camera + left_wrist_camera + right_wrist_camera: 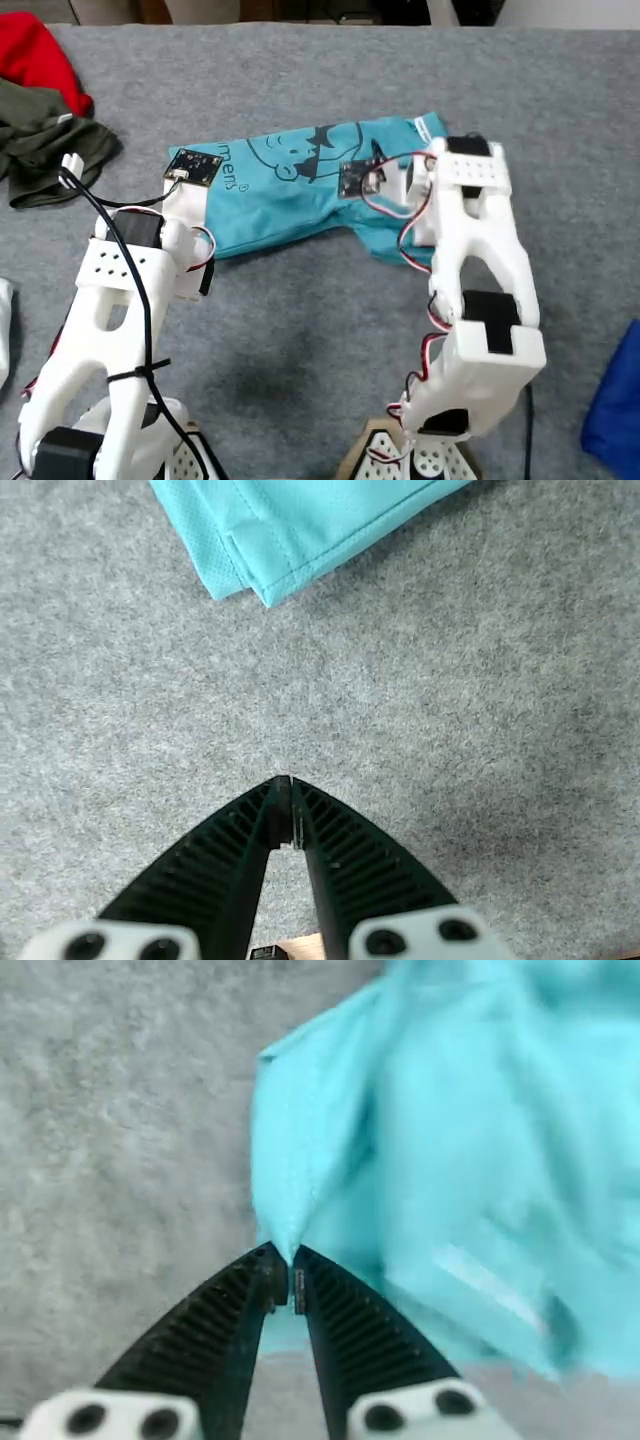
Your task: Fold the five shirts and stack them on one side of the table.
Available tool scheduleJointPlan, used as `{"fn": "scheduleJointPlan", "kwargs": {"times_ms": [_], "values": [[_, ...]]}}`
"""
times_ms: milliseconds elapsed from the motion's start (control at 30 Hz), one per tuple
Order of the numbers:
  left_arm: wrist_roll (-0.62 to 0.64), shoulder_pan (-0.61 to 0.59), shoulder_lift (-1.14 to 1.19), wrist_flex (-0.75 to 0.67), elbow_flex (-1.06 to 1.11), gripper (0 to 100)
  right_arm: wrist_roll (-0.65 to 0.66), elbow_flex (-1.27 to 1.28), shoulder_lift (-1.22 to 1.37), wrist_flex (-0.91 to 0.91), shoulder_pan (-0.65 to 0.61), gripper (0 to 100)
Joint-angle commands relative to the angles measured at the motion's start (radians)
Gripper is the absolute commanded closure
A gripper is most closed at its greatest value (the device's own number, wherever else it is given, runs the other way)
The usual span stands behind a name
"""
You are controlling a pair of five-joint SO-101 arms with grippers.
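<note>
A teal shirt (300,190) with a dark cartoon print lies partly folded across the middle of the grey table (300,340). My right gripper (285,1260) is shut on a fold of the teal shirt (470,1140), and the cloth rises in a peak from its tips. My left gripper (288,790) is shut with nothing in it, over bare grey felt a short way from a folded corner of the teal shirt (290,520). In the high view the left arm (120,290) stands at the shirt's left end and the right arm (480,260) at its right end.
A red shirt (35,55) and a dark green shirt (45,140) lie crumpled at the far left corner. A blue shirt (615,400) shows at the right edge, and a bit of white cloth (3,330) at the left edge.
</note>
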Motion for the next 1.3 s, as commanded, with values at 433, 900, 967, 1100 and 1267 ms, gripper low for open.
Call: {"fn": "scheduleJointPlan", "kwargs": {"times_ms": [433, 900, 967, 1100, 1267], "values": [[-0.008, -0.006, -0.028, 0.011, -0.028, 98, -0.008, -0.624, 0.252, 0.057, -0.002, 99.2], [-0.008, -0.006, -0.028, 0.009, -0.025, 98, 0.006, -1.302, 0.7, 0.213, -0.004, 99.1], [-0.008, -0.006, -0.027, 0.009, -0.025, 98, 0.0, -1.346, 0.745, 0.212, -0.002, 98.8], [-0.008, -0.006, -0.027, 0.009, -0.025, 98, -0.005, -1.408, 0.785, 0.245, -0.001, 89.2], [-0.008, -0.006, -0.027, 0.009, -0.025, 98, -0.008, -1.494, 0.788, 0.322, -0.005, 72.9]]}}
